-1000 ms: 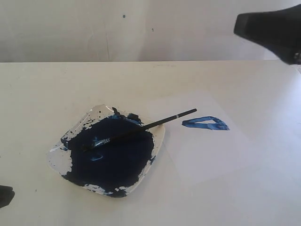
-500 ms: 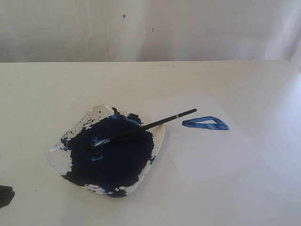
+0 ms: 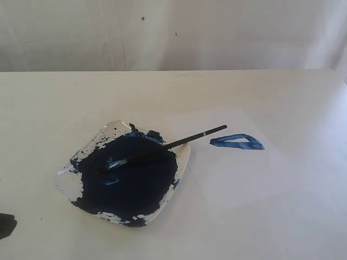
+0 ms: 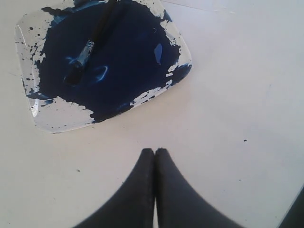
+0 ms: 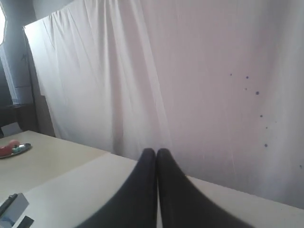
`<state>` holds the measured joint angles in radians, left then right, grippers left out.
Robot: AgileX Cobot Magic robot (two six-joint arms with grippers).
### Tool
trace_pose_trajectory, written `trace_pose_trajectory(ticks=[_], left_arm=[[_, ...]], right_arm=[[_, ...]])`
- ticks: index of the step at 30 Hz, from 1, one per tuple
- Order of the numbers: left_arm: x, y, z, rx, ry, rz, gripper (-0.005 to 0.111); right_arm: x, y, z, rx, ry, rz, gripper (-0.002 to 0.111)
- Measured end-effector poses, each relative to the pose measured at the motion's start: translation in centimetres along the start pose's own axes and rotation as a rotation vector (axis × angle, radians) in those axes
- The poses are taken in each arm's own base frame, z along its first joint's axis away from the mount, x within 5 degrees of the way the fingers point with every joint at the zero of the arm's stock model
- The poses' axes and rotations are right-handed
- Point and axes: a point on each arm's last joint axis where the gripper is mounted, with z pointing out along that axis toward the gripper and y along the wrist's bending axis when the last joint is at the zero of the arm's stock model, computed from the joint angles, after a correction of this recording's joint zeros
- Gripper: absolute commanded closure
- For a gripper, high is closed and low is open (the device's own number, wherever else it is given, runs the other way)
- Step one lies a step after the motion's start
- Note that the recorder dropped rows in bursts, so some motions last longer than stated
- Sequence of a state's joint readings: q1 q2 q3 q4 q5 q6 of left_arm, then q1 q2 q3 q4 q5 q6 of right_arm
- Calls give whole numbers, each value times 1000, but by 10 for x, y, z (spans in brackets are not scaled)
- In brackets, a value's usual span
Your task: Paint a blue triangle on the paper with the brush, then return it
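The brush (image 3: pixel 162 147) lies across the paint dish (image 3: pixel 68 181), its bristles in the dark-blue pool and its black handle sticking out over the paper (image 3: pixel 238 173). On that white sheet sits the blue triangle (image 3: pixel 237 142), a small flattened outline. In the left wrist view the brush (image 4: pixel 90 42) rests in the dish (image 4: pixel 57 118); my left gripper (image 4: pixel 155 151) is shut and empty over bare table short of the dish. A dark bit of the left arm (image 3: pixel 6 224) shows at the exterior view's lower left edge. My right gripper (image 5: pixel 156 151) is shut, empty, facing a white curtain.
The cream table (image 3: pixel 173 92) runs back to a white curtain (image 3: pixel 173 32). In the right wrist view a small plate with something red (image 5: pixel 13 148) and a white box (image 5: pixel 12 209) sit on another table surface.
The right arm, seen at the exterior view's top right a second ago, has left that view. Brush, dish and triangle have not moved.
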<state>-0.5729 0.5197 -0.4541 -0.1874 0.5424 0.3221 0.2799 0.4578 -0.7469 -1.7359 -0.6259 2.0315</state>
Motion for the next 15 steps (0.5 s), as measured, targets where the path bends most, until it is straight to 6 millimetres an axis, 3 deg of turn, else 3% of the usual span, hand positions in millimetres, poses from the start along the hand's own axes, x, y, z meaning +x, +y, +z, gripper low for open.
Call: trace_pose_trajectory(ticks=[10, 15], left_arm=[[0, 0, 0, 0, 0, 0, 107], [0, 0, 0, 0, 0, 0, 107]], right_arm=[[-11, 63, -70, 73, -271, -258, 108], [-14, 70, -83, 129, -355, -288, 108]])
